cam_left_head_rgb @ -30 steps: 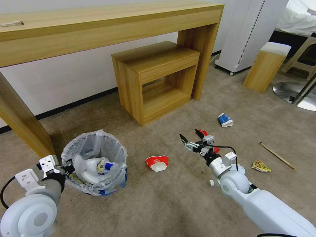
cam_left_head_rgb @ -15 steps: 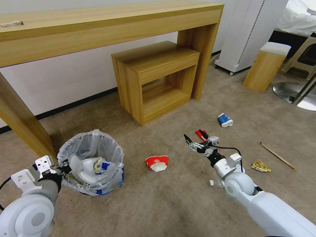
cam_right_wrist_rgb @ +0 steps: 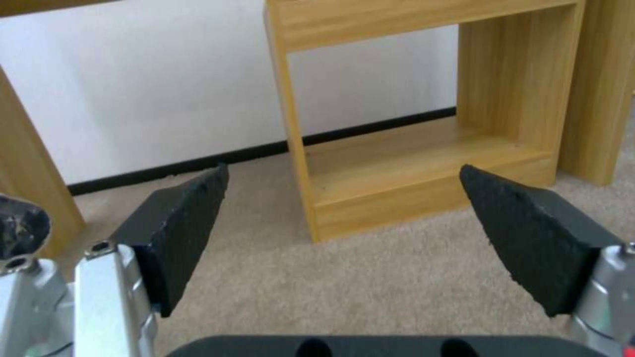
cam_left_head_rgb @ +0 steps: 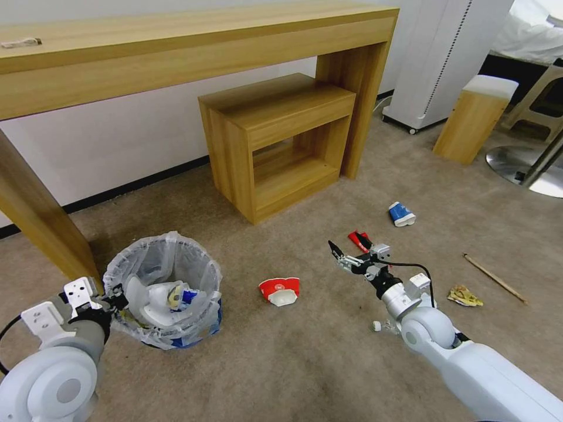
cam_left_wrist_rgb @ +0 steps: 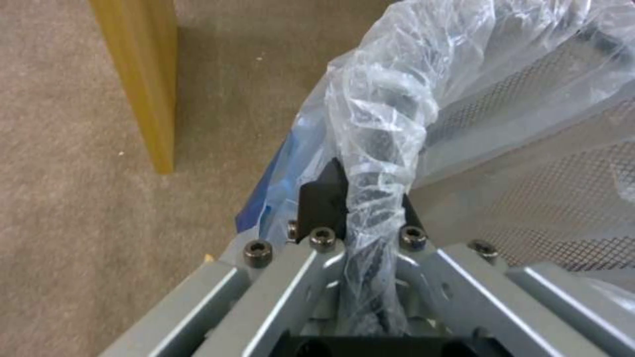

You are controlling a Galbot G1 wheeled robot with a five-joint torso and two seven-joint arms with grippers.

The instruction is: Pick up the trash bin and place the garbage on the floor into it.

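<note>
The trash bin (cam_left_head_rgb: 167,269), lined with a crinkly white bag, stands on the floor (cam_left_head_rgb: 305,363) at the left and holds white and blue litter. My left gripper (cam_left_head_rgb: 116,298) is shut on its near rim; in the left wrist view the left gripper (cam_left_wrist_rgb: 364,198) pinches the bagged rim (cam_left_wrist_rgb: 384,124). My right gripper (cam_left_head_rgb: 347,245) hovers open and empty over the carpet, its black fingers (cam_right_wrist_rgb: 185,228) spread wide. Garbage lies around it: a crushed red-white cup (cam_left_head_rgb: 280,290), a red wrapper (cam_left_head_rgb: 355,238) just behind the fingertips, a blue-white cup (cam_left_head_rgb: 402,214), a yellow wrapper (cam_left_head_rgb: 465,295) and a wooden stick (cam_left_head_rgb: 495,278).
A long wooden desk (cam_left_head_rgb: 193,47) spans the back, one leg (cam_left_head_rgb: 41,223) close to the bin's left. A low wooden shelf unit (cam_left_head_rgb: 281,146) stands under it. A white appliance (cam_left_head_rgb: 440,64), a wooden stool (cam_left_head_rgb: 475,117) and a metal disc base (cam_left_head_rgb: 528,170) stand at the right.
My right gripper has shifted a little to the right, closer to the red wrapper. The left gripper and the bin have moved slightly left. The litter has not moved.
</note>
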